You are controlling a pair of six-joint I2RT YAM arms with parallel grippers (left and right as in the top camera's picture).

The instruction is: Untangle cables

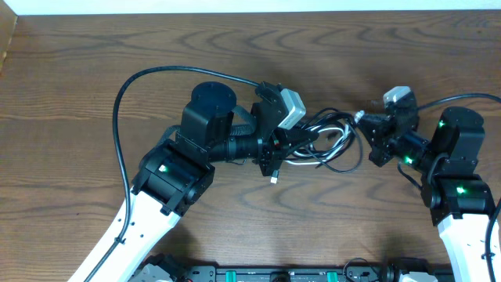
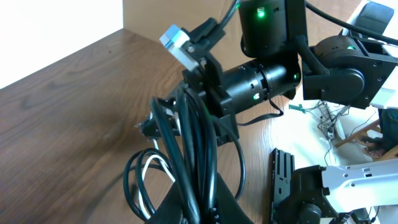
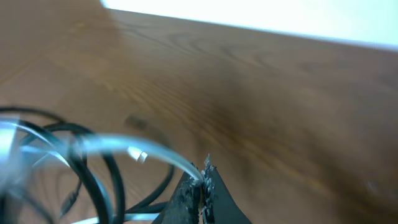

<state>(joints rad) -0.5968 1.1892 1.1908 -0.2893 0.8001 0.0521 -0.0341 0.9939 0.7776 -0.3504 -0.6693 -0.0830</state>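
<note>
Cables [image 1: 337,153], several thin black ones and one white, hang in a loose knot above a wooden table [image 1: 70,70], directly between the two grippers. The left gripper [image 1: 307,137] reaches into the knot with its fingers pressed together on a bunch of black cables [image 2: 186,155]. In its wrist view they run straight down into its fingers, and loops fan out just beyond the tips. The right gripper [image 1: 362,119] faces it from the far side of the knot. Its fingers [image 3: 186,199] are pressed together, pinching the white cable [image 3: 112,144] at their very tips. From there the cord curves away towards blurred black loops.

The step in hand looks like drawing the white cable out of the knot while the left gripper anchors the black bunch. To do it well, the right gripper should pull slowly, straight away from the left gripper and high over the table. The white cord should slide through the loops rather than tighten them. The pinch sits at the fingertips, so a sudden tug could slip it free. If the loops cinch, easing back towards the knot would likely help.
</note>
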